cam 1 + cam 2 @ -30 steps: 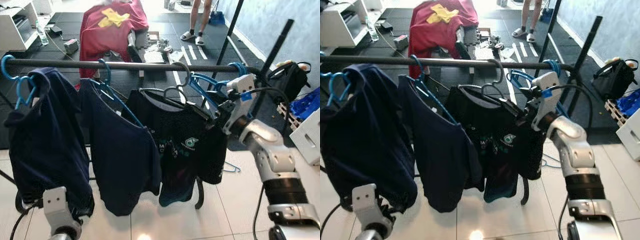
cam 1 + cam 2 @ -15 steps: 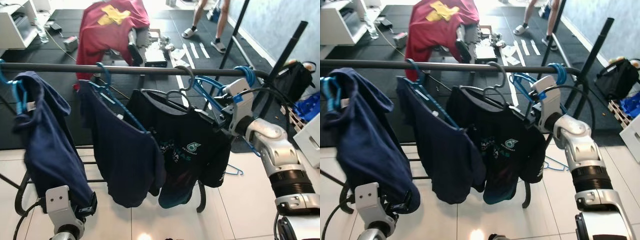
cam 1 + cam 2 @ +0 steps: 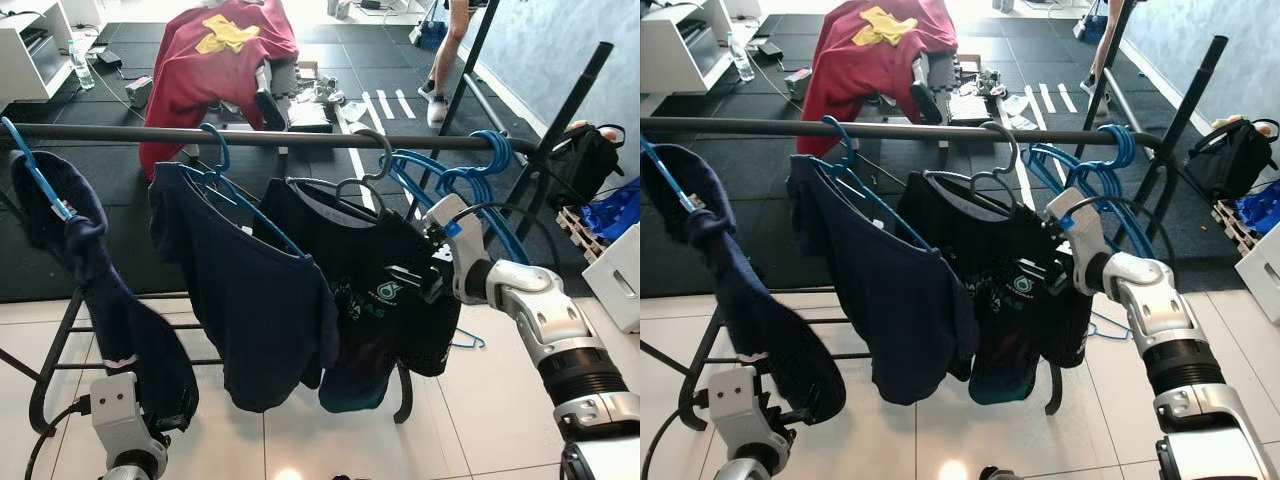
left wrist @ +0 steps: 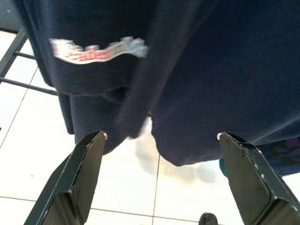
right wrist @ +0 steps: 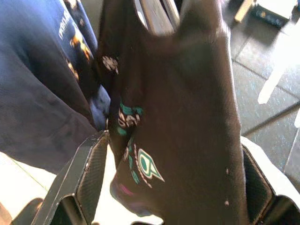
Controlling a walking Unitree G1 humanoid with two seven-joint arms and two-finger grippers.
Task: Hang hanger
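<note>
In the eye views, a dark rail is seen running across a clothes rack, and garments are hung along it: a navy garment on a blue hanger at the far left, a navy shirt on a second blue hanger, and a black shirt with a teal logo on a dark hanger, whose hook is seen over the rail. Empty blue hangers are bunched on the rail toward its right end. The right end effector is held against the right shoulder of the black shirt, below the rail; its fingers are hard to make out against the dark cloth here. The left end effector is held low beneath the far-left garment. Behind the rack, a red shirt with a yellow patch is draped over something on the dark floor, and a person's legs are visible at the top right. In the left wrist view, the left end effector is shown spread wide with nothing between its fingers, navy cloth hanging ahead over white tiles. In the right wrist view, the right end effector is shown released, its fingers parted on either side of the black shirt.
</note>
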